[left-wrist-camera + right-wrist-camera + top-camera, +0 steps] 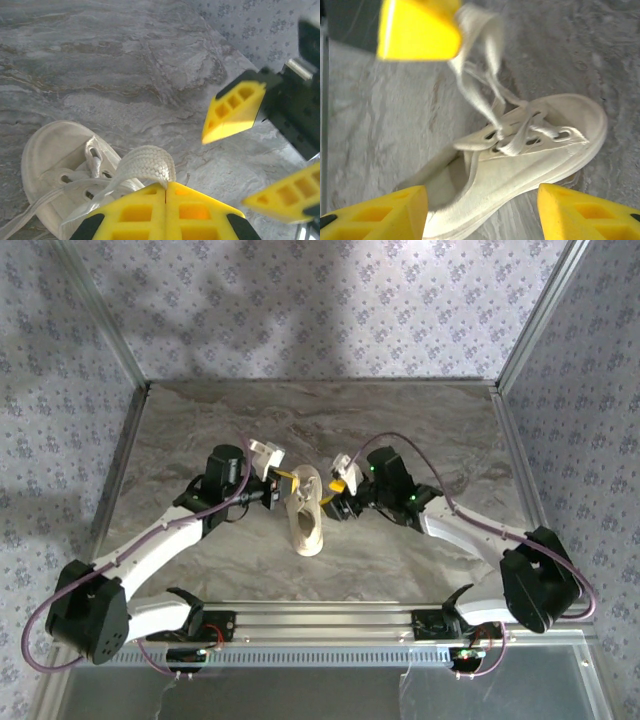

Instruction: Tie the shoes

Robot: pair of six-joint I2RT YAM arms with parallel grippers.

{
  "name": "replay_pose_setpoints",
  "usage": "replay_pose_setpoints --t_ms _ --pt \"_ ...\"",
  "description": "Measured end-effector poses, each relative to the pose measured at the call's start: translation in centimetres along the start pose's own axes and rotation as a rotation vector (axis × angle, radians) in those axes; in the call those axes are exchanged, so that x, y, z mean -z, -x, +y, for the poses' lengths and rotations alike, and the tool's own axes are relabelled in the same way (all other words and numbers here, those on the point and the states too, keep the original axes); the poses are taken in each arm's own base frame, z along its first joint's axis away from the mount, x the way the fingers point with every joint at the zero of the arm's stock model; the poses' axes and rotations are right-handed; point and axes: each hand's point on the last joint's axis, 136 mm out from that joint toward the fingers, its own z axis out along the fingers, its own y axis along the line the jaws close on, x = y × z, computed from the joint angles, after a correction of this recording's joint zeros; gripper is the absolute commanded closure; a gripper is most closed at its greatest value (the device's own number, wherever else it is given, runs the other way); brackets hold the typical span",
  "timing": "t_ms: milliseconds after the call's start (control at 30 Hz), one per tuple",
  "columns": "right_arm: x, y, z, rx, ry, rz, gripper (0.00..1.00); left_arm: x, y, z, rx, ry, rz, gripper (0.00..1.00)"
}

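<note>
1. Cream sneaker (306,518) sat mid-way on the table (420,430), between both arms.
2. Left gripper (166,186) was clenched on a lace loop (146,164).
3. Right gripper (482,200) was released, jaws apart, near the sneaker.

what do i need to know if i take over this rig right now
Left gripper: shut on a fold of lace, held above the shoe.
Right gripper: open over the shoe, holding nothing.
Shoe: on the table, between the two grippers.
Done: one lace grasped.
Left: no bow shows yet, so likely all the tying. The right gripper probably needs a lace next.
</note>
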Motion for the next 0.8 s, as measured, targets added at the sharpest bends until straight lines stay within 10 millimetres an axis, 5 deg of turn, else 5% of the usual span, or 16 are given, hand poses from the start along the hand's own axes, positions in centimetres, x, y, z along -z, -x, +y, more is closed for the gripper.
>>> replay_pose_setpoints --t_ms 233,800 --pt "-1.0 1.6 0.7 0.223 0.021 -0.050 0.39 0.0 -0.5 0.0 0.039 -0.032 0.055 1.00" --pt "-4.9 4.5 0.3 0.407 0.077 -0.082 0.39 -0.5 -1.4 0.2 0.110 -0.085 0.120 1.00"
